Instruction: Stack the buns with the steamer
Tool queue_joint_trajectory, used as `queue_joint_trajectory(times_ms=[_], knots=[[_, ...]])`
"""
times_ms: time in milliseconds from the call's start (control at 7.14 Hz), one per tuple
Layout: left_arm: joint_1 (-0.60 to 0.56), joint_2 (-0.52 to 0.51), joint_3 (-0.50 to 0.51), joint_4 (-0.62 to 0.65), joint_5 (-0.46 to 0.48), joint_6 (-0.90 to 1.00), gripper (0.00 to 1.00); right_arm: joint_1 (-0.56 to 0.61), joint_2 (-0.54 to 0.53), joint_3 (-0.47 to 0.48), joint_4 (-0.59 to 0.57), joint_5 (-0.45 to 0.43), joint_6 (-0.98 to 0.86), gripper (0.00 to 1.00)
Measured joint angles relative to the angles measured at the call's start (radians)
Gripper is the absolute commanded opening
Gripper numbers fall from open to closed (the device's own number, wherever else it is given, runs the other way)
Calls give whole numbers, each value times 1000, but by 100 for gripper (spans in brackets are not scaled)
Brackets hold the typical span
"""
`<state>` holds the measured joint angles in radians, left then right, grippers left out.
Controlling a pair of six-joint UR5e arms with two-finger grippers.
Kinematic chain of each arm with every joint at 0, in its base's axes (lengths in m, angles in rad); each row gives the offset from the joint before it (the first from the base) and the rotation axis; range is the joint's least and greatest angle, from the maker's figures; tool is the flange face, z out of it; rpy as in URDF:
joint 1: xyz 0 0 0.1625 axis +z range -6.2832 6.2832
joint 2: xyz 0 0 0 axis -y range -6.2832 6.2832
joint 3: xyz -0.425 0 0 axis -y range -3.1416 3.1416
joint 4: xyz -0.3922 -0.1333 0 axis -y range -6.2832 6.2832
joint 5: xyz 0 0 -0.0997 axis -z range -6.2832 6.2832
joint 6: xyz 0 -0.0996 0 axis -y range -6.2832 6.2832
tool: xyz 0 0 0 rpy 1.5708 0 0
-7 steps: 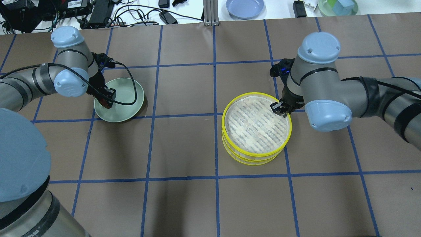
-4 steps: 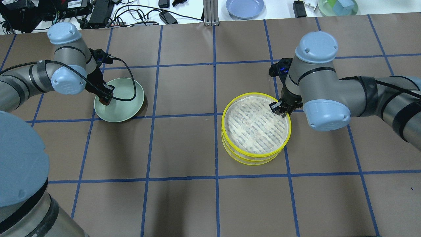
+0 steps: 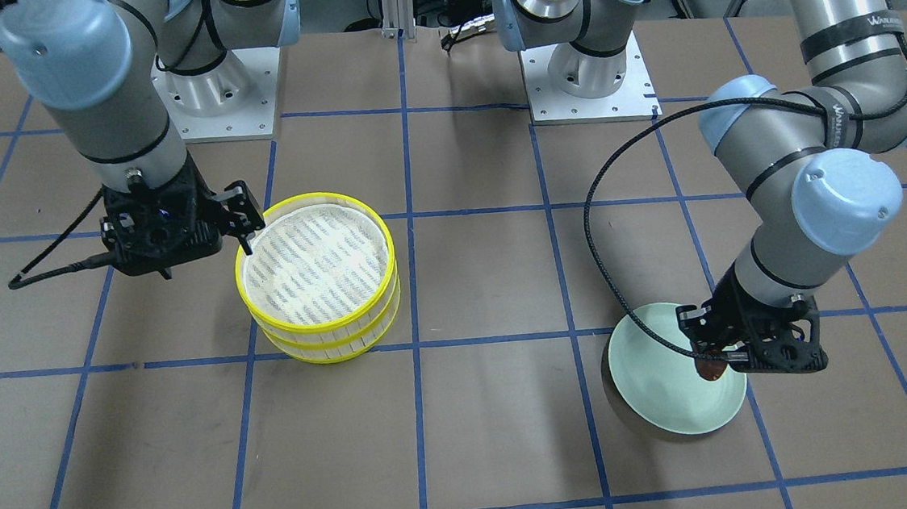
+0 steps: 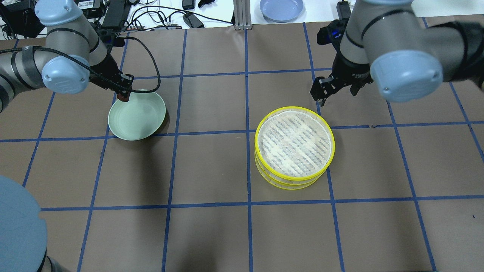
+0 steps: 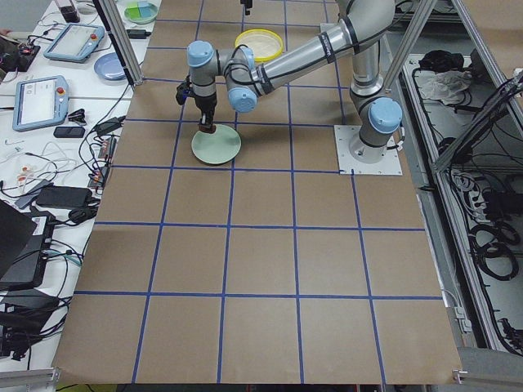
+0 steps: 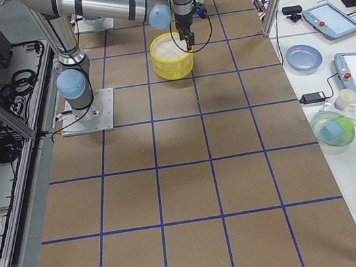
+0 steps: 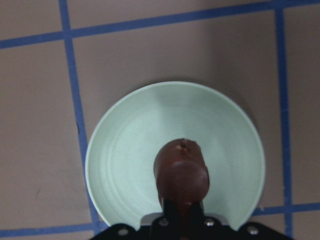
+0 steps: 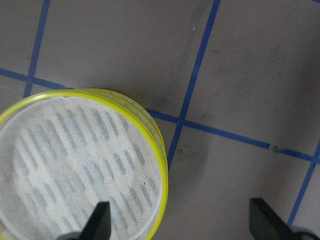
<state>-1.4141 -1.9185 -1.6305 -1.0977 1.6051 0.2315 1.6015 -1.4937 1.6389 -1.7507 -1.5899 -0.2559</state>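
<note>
The steamer (image 4: 261,151) is two yellow-rimmed trays stacked one on the other, right of the table's middle; it also shows in the front view (image 3: 322,329) and the right wrist view (image 8: 162,165). Its top tray holds nothing. My right gripper (image 4: 337,90) is open and empty, raised beyond the steamer's far right rim. My left gripper (image 4: 124,94) is shut on the dark reddish-brown bun (image 7: 181,172) and holds it above the far left edge of the pale green plate (image 4: 140,121). The cream-white bun shows in no view.
A blue plate (image 4: 281,8), a bowl with coloured blocks (image 4: 389,8), cables and power bricks (image 4: 113,15) lie beyond the table's far edge. A metal post (image 4: 242,15) stands at the back centre. The green plate (image 7: 125,150) holds nothing else.
My left gripper has lifted the brown bun off the plate and moved toward its far edge. My right gripper has left the top tray's rim, risen, moved farther back and stands open.
</note>
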Motion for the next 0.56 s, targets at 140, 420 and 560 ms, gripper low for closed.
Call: queue_joint_trajectory(times_ms=[140,420,560], knots=[[-77,36,1,-14,-17,-138,0,0,-23,-99,99,0,2,100],[-260,81,1,-28,-111,-443,0,0,-73,-164,200,-3,58,100],[-345,90,1,-26,-173,-602,0,1,-105,-137,222,1,99,100]])
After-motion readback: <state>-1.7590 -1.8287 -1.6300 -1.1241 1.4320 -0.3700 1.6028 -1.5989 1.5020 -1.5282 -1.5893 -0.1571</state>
